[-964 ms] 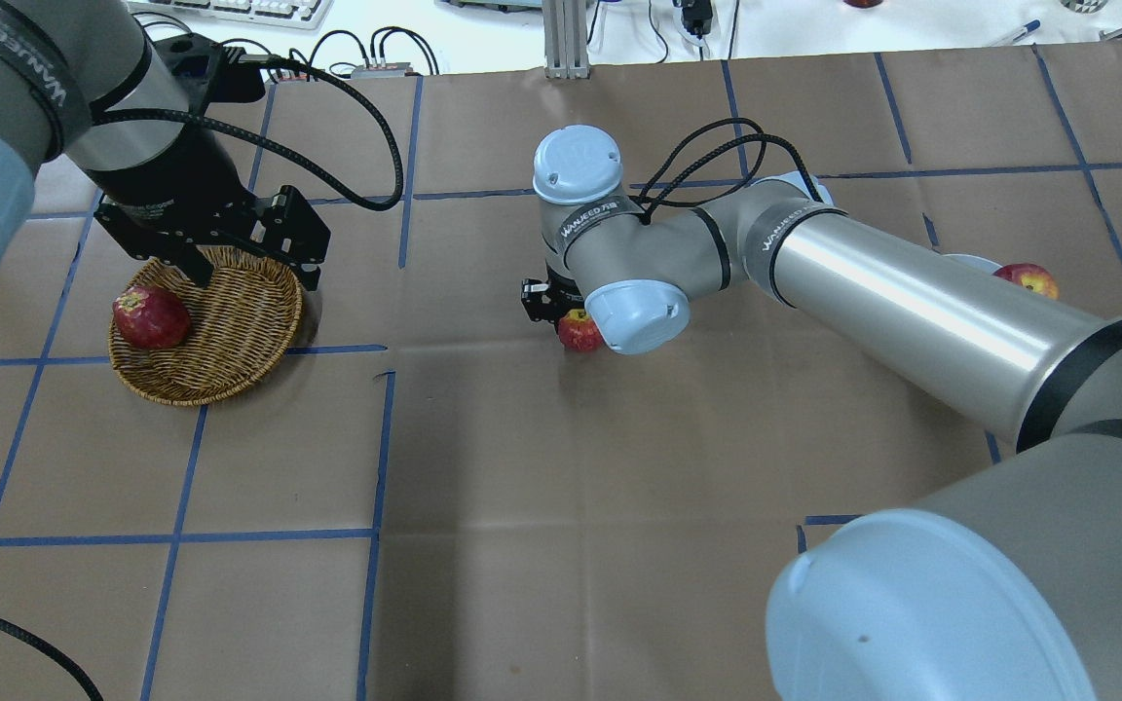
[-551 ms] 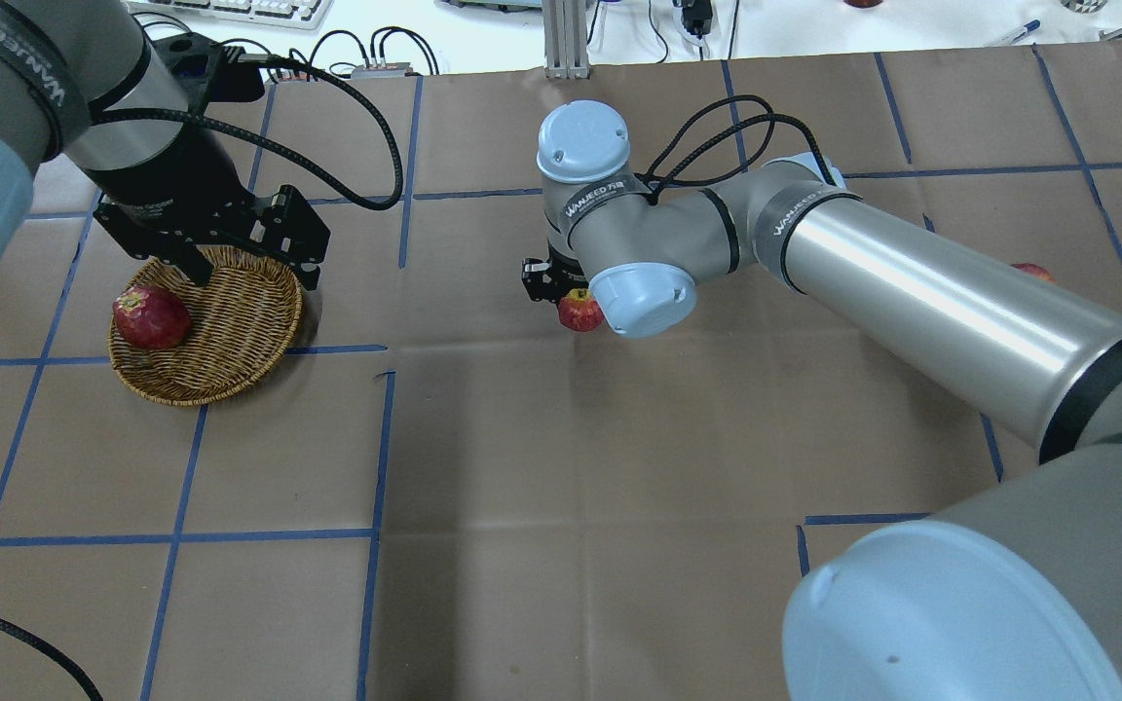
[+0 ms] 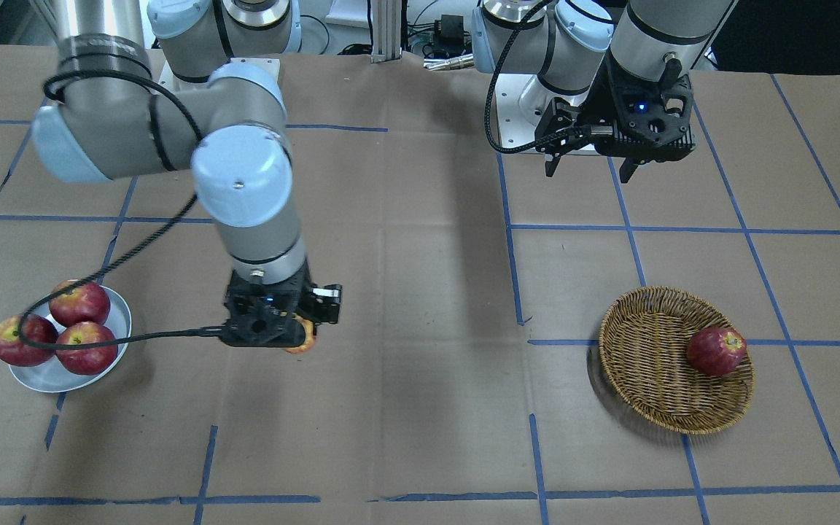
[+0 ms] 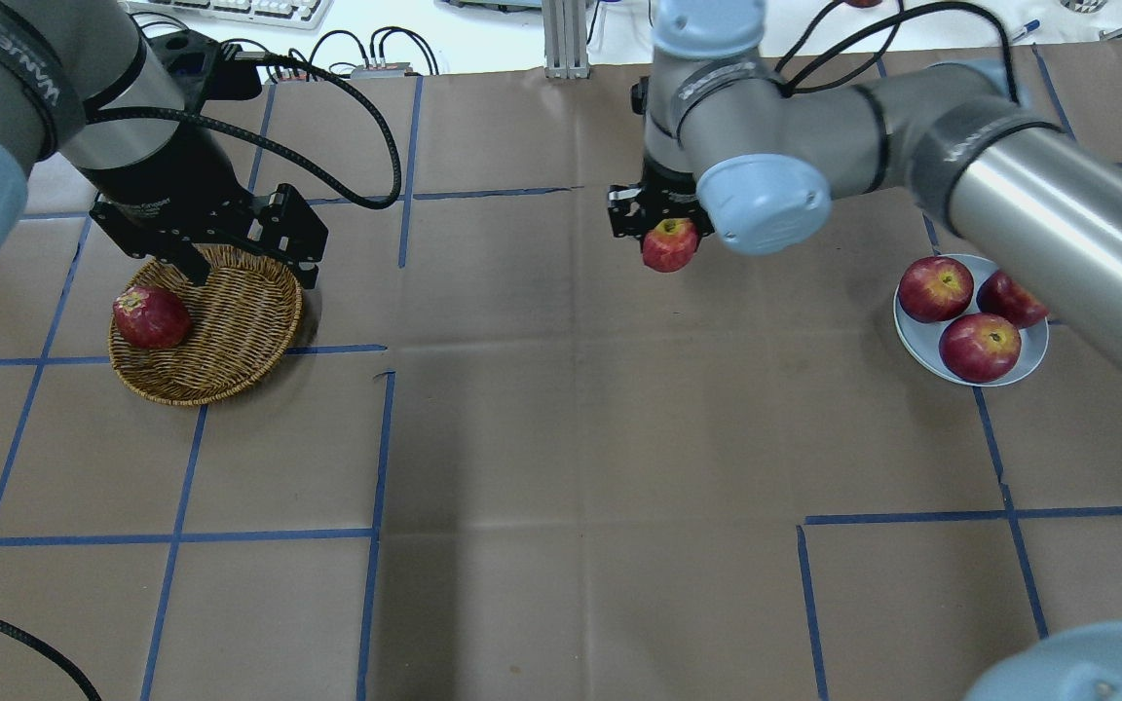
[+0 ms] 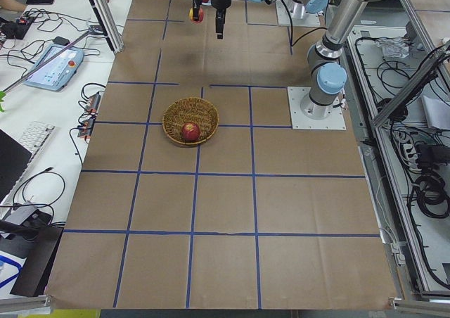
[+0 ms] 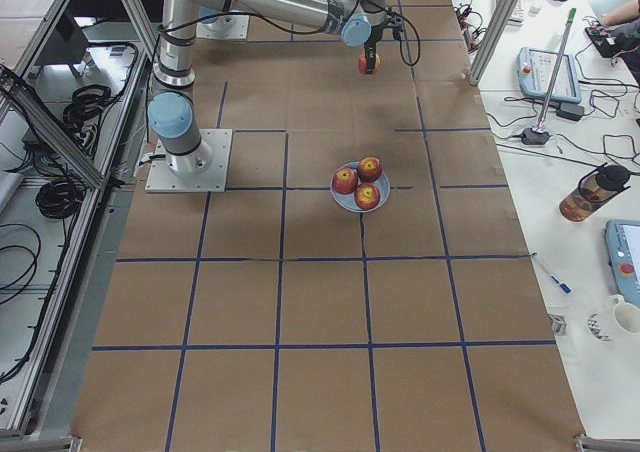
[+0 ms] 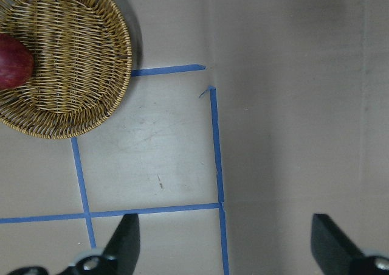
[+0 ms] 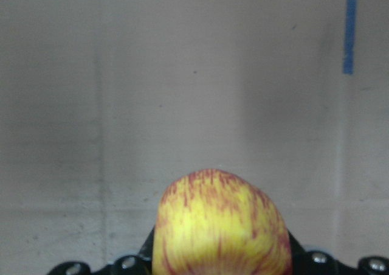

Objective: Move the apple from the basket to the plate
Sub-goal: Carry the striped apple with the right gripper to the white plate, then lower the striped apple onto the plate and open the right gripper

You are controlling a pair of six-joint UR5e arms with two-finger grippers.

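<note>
Pinkish-red, yellow-streaked apple [image 4: 670,243] gripped in R gripper [image 4: 668,226], upper centre of overhead view, raised clear of table [image 4: 561,438]. Confirmed in R wrist view: yellow-and-red skin at lower centre of frame, bare brown paper beyond. Positioned between basket and plate, nearer plate side, touching neither.

Woven wicker basket [image 4: 230,331] at left of overhead view, holding one dark red apple [image 4: 151,317] against its left rim.

L gripper [image 7: 228,244] hovering over basket's upper edge in overhead view, spread wide, nothing held. Seen in L wrist view: black fingertips [image 7: 124,241] at bottom L and bottom R of frame, taped paper between them, basket in upper left corner.

Glossy grey-white plate [image 4: 919,336] at right of overhead view, carrying three red apples [image 4: 980,347] packed close together; the rightmost partly hidden behind R arm [image 4: 1058,204]. Well apart from the held apple.

Blue tape [image 4: 376,438] laid in grid over brown paper tabletop.
</note>
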